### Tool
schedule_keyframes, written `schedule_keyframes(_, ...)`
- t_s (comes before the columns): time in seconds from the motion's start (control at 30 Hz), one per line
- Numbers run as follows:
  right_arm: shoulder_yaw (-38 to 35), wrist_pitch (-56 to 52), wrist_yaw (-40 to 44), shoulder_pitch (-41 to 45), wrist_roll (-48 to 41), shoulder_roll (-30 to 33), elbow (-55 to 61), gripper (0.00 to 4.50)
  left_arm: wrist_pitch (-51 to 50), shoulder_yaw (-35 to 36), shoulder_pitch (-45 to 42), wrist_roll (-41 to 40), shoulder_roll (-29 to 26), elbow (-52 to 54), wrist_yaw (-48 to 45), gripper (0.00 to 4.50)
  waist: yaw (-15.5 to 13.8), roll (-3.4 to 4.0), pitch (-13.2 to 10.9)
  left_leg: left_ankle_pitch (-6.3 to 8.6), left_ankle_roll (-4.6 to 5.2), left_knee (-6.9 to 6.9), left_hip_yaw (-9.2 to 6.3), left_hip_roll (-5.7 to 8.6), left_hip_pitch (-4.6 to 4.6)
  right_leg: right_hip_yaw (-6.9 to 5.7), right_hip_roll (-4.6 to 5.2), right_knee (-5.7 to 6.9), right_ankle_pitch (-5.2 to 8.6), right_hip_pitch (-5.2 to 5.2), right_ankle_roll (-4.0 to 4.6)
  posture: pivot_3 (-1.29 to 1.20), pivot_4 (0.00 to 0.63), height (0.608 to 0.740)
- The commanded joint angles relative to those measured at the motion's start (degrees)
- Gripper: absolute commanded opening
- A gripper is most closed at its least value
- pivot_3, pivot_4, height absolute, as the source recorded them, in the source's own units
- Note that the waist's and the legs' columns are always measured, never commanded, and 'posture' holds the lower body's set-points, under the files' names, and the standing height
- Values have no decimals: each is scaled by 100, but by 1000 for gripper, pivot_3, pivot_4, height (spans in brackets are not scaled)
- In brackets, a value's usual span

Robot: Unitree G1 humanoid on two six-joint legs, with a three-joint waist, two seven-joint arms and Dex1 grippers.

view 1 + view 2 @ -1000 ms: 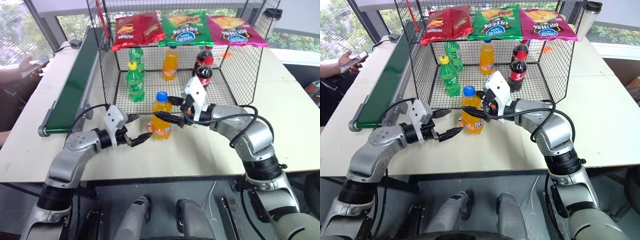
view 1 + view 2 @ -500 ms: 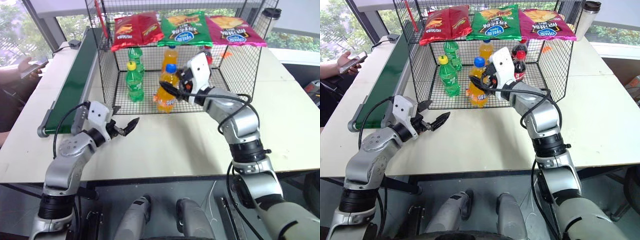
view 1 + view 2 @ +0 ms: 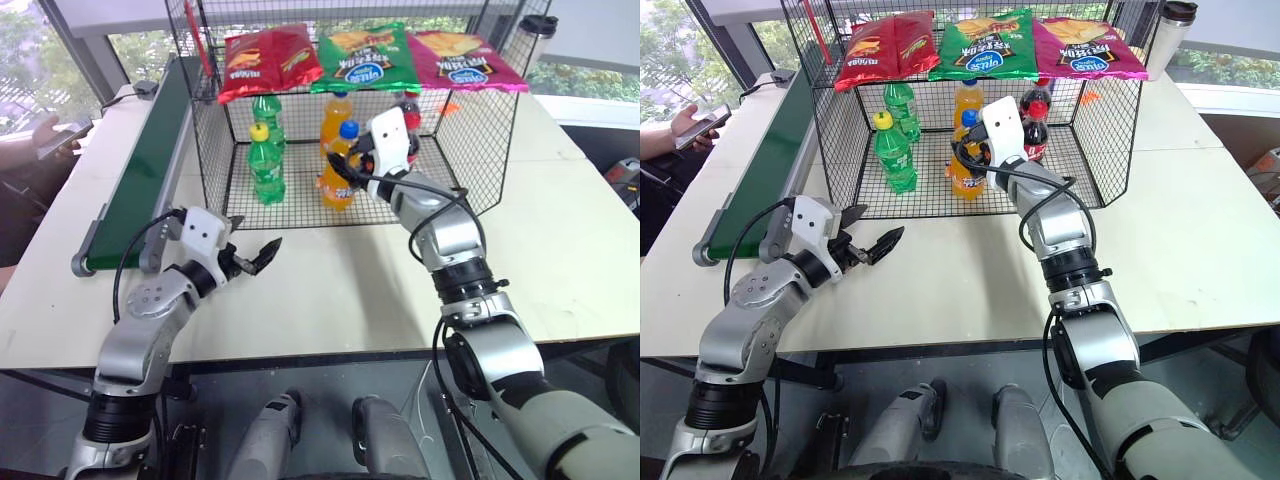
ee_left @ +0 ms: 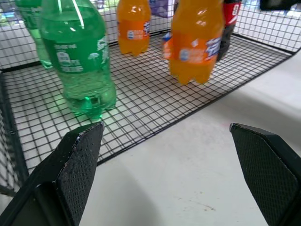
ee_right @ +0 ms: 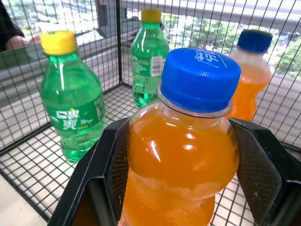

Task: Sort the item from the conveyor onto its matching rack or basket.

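We take the black wire-mesh cage (image 3: 480, 130) as our landmark; it stands on the white worktop (image 3: 340, 290) with its open front facing us.

Right gripper (image 3: 345, 172): its black fingers (image 5: 263, 160) are closed around the body of the orange soda bottle (image 3: 338, 170), one finger on each side of it below the shoulder. The bottle has a blue cap and an orange label. It is inside the cage, just behind the front edge and near the middle of the mesh floor, and it leans slightly. In the left wrist view its base appears just above the mesh; we cannot tell whether it touches the floor.

Left gripper (image 3: 258, 257): its fingers (image 4: 77, 162) are spread wide apart and hold nothing. It hovers over the bare worktop in front of the cage, toward the cage's left front corner, apart from the cage.

Other contents of the cage:
- A second orange soda bottle (image 3: 336, 112) stands upright directly behind the held one, toward the back.
- Two green soda bottles stand at the left side of the cage: one with a yellow cap (image 3: 267, 165) nearer the front, the other (image 3: 267, 112) behind it.
- A dark cola bottle (image 3: 1037, 125) with a red cap stands right of the held bottle.

On top of the cage lie three snack bags: red (image 3: 268, 58), green (image 3: 362, 55) and magenta (image 3: 462, 58).

The dark green conveyor (image 3: 148, 165) runs along the worktop just left of the cage.
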State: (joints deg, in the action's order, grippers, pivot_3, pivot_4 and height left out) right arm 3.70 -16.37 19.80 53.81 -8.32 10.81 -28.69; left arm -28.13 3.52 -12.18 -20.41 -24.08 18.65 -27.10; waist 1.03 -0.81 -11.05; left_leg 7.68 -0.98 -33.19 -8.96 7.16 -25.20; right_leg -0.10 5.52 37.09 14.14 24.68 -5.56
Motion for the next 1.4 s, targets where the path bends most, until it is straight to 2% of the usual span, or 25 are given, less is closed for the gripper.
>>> schedule_keyframes(0.03,-209,643,-107,487,59,-139,-333,2547,118,-18,-94,55,30,198,45,4475,3,0,0,0,0,0,0,0,0,0,0,0,0,0,0,0,150,739)
schedule_keyframes(0.4,-309,1406,-172,835,204,-216,-1422,2547,86,-47,-88,97,54,221,47,4475,9,1,-1,-1,-2,1,0,0,2,2,-2,1,-1,0,2,0,150,739)
schedule_keyframes(0.47,-324,1477,-149,842,213,-221,-1493,3592,80,-49,-93,100,54,217,36,4500,12,1,-1,-1,-2,1,0,0,2,3,-3,2,-1,0,2,0,150,739)
schedule_keyframes(0.5,-326,1516,-129,837,217,-222,-1512,3875,79,-49,-98,102,53,211,27,4500,12,1,-1,-1,-2,1,0,-1,3,3,-3,2,-1,0,2,0,150,739)
schedule_keyframes(0.53,-323,1551,-111,829,229,-220,-1523,4461,80,-48,-107,105,52,200,22,4500,12,1,0,-1,-2,1,0,-1,3,3,-3,2,-1,0,2,0,150,739)
schedule_keyframes(0.83,-393,1293,-48,726,150,-172,-1020,4461,97,-55,-137,117,63,147,-1,4500,11,2,0,-2,-3,2,0,-1,9,5,-4,5,-1,-3,3,0,150,739)
schedule_keyframes(1.07,-384,479,178,198,71,77,327,4461,226,-61,-143,121,124,100,-24,4500,-10,2,1,-2,-3,3,0,-2,9,6,-4,5,-1,-3,3,0,150,739)
schedule_keyframes(1.23,-347,-545,628,-683,-146,583,1859,4461,146,-86,-15,117,113,155,-55,4500,-27,2,1,-2,-3,3,0,-1,9,7,-2,3,-1,-5,4,0,150,739)
schedule_keyframes(1.4,-150,-1760,1479,-2016,-949,995,3492,4461,66,-91,48,107,57,92,-115,4500,-20,2,2,0,-3,6,-1,-6,10,7,4,3,0,-5,3,0,150,739)
